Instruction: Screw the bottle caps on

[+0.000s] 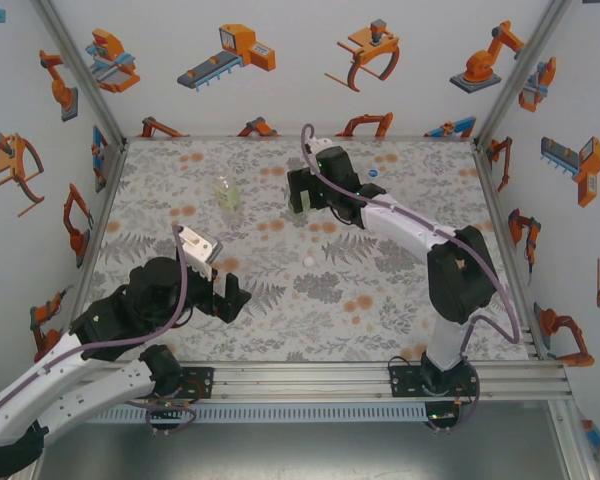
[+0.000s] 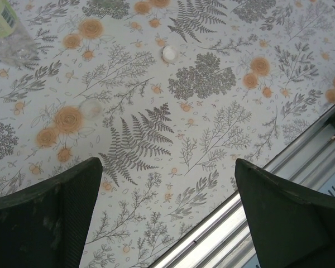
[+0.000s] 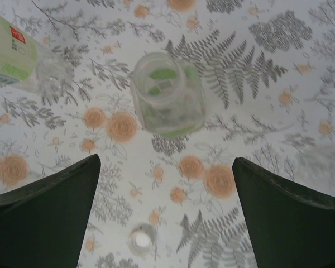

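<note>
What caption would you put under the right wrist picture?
The open right end effector above an uncapped bottle, a small white cap on the flowery table nearby.

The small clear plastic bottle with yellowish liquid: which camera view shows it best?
Top external: the small clear plastic bottle with yellowish liquid stands there whole and upright. Both wrist views cut it off at their upper-left corners.

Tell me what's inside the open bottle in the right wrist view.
Green patches show through the open mouth and clear walls of the bottle; its bottom is blurred.

A lab test booth (aluminium frame (image 1: 516, 70), robot-printed walls (image 1: 300, 100)).
</note>
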Tool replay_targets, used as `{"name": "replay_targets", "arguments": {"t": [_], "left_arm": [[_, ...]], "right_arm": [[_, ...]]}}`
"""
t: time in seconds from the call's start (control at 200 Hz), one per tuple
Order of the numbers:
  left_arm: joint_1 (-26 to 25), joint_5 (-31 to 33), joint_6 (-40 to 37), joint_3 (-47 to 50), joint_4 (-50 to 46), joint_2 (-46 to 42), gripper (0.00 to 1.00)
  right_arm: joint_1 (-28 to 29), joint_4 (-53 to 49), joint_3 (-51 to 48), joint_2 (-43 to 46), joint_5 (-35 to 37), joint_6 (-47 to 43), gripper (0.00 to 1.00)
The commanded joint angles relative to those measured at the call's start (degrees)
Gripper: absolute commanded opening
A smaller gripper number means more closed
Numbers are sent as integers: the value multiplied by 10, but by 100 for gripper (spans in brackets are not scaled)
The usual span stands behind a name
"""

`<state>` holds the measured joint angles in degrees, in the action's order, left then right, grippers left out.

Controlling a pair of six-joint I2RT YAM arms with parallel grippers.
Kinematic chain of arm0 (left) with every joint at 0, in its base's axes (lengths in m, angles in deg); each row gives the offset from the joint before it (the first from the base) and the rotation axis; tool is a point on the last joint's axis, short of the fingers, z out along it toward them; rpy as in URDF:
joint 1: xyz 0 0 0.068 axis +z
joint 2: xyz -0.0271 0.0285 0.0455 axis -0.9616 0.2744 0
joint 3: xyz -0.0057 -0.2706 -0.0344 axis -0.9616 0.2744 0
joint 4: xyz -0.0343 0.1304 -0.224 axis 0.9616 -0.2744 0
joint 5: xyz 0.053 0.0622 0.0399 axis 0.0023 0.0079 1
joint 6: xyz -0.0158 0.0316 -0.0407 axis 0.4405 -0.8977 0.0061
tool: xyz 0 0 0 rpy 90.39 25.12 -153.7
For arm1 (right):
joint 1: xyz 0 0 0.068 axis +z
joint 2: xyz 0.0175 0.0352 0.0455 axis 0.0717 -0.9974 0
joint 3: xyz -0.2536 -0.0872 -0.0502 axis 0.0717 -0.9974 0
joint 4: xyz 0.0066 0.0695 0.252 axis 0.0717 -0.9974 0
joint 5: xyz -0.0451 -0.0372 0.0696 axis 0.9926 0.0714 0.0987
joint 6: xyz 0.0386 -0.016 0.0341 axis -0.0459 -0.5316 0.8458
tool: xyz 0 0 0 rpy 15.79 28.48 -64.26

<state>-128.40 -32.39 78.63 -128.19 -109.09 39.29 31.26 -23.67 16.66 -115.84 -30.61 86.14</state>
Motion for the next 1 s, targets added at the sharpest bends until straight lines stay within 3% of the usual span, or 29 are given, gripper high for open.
{"name": "replay_targets", "arguments": {"t": [0.0, 0.15, 0.371, 0.676, 0.886, 0.996], "left_arm": [[3, 12, 17, 11, -1, -6, 95], [4, 19, 20, 13, -5, -3, 95], [4, 30, 30, 22, -12, -6, 95], [6, 47, 38, 36, 2, -5, 96], [7, 42, 36, 27, 14, 18, 96], [8, 31, 30, 15, 18, 30, 96]], "right_arm": [[4, 124, -8, -27, -10, -31, 90], [1, 135, 17, -72, 2, -49, 90], [-9, 149, 42, -127, -34, -65, 87], [-15, 159, 49, -147, -63, -76, 68], [-15, 144, 50, -132, -85, -85, 45], [-14, 130, 41, -107, -89, -91, 42]]}}
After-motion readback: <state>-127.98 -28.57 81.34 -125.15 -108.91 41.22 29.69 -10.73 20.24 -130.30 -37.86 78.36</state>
